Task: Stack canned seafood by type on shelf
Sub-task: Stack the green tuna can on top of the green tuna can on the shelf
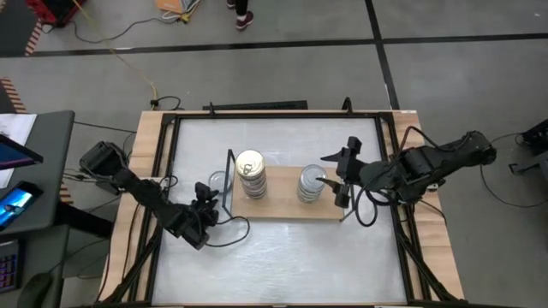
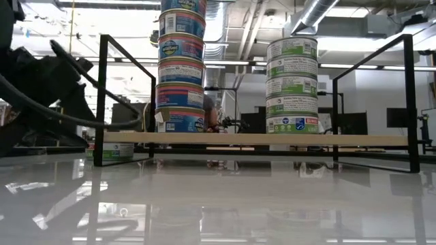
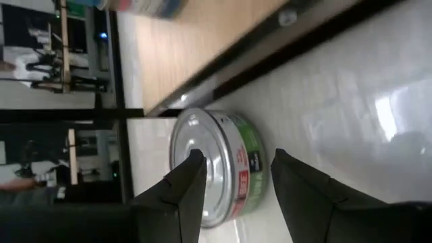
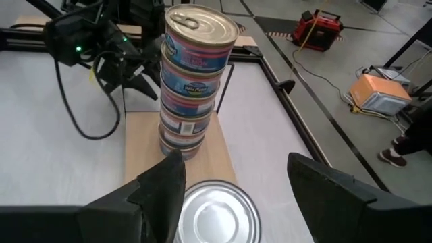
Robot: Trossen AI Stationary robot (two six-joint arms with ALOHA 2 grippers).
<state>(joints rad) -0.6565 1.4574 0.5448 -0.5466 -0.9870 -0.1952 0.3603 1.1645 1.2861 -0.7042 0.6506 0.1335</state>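
Note:
The shelf (image 1: 282, 206) carries two tall stacks of tins. One has a gold pull-tab lid on top (image 1: 250, 168) (image 4: 196, 81) and blue and pink labels (image 2: 182, 68). The other has a plain silver lid (image 1: 309, 183) (image 4: 216, 212) and green labels (image 2: 291, 85). A single silver-lidded, green-labelled tin (image 1: 220, 181) (image 3: 219, 165) lies flat on the white table beyond the shelf's left wire end (image 1: 229, 182). My left gripper (image 1: 208, 192) (image 3: 237, 160) is open, slanting down, with its fingertips just short of that tin. My right gripper (image 1: 336, 183) (image 4: 234, 162) is open just above and to the right of the silver stack.
Black rails and wooden borders (image 1: 145, 154) ring the white tabletop (image 1: 282, 257). Cables trail from both arms across the table (image 1: 231, 231). The shelf's wire ends (image 2: 102, 95) (image 2: 407, 102) rise beside the stacks. A person's foot (image 1: 243, 17) shows on the floor beyond the far edge.

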